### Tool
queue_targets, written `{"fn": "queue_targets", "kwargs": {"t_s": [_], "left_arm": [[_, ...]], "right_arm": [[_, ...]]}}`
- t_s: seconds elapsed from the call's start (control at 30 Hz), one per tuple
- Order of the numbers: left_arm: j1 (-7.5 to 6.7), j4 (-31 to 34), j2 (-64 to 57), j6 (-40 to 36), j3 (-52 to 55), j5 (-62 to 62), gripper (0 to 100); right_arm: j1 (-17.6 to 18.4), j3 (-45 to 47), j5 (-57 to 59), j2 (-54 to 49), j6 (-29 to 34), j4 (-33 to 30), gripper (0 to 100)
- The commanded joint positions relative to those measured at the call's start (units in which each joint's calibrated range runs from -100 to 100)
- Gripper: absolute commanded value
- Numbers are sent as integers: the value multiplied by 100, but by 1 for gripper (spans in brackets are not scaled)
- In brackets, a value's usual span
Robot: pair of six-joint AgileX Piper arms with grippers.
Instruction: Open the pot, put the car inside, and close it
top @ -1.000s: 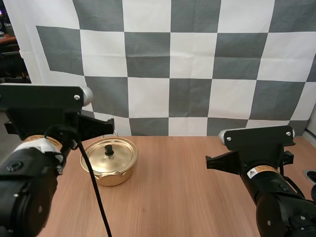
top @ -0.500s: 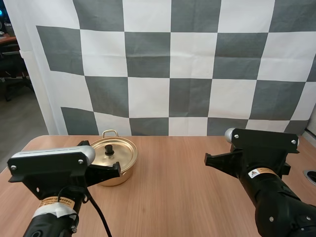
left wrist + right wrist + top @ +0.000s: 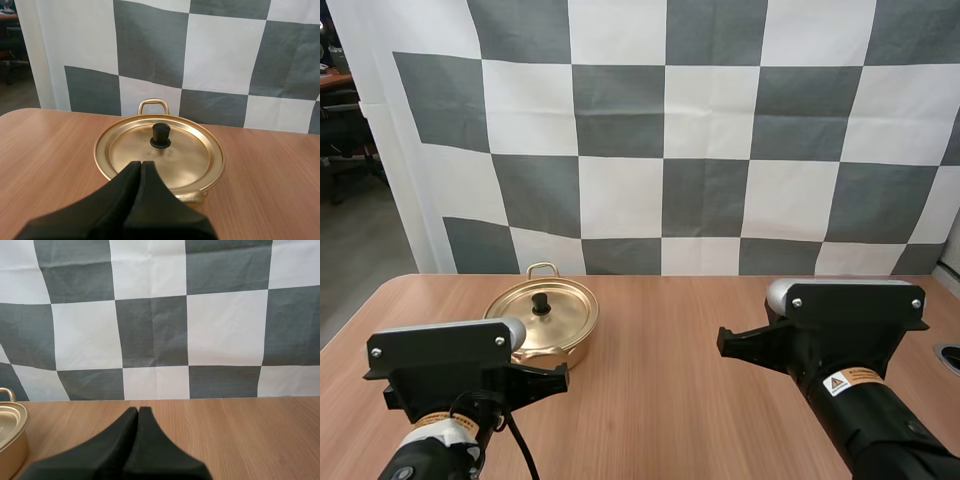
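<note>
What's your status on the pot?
Left gripper jaws shut, empty, aimed at lid knob. Right gripper jaws shut, empty, over table beside pot. Gold pot closed, lid on.

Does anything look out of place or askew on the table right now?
Nothing stands out: the gold pot stands upright on the table, its lid seated flat with the black knob centred.

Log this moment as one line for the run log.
pot: on table, lid on | left gripper: shut, empty, near side of pot, pointed at knob | right gripper: shut, empty, apart from pot
</note>
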Motion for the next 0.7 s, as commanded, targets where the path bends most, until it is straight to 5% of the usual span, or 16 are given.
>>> {"fn": "queue_targets", "kwargs": {"t_s": [0.0, 0.33, 0.67], "left_arm": [[-4, 8, 0, 3, 0, -12, 0], [-4, 8, 0, 3, 0, -147, 0], [-4, 8, 0, 3, 0, -147, 0]], "right_arm": [[4, 283, -70, -277, 1, -174, 0], [4, 315, 139, -1305, 1, -701, 0], [4, 315, 2086, -1367, 1, -1057, 0]]}}
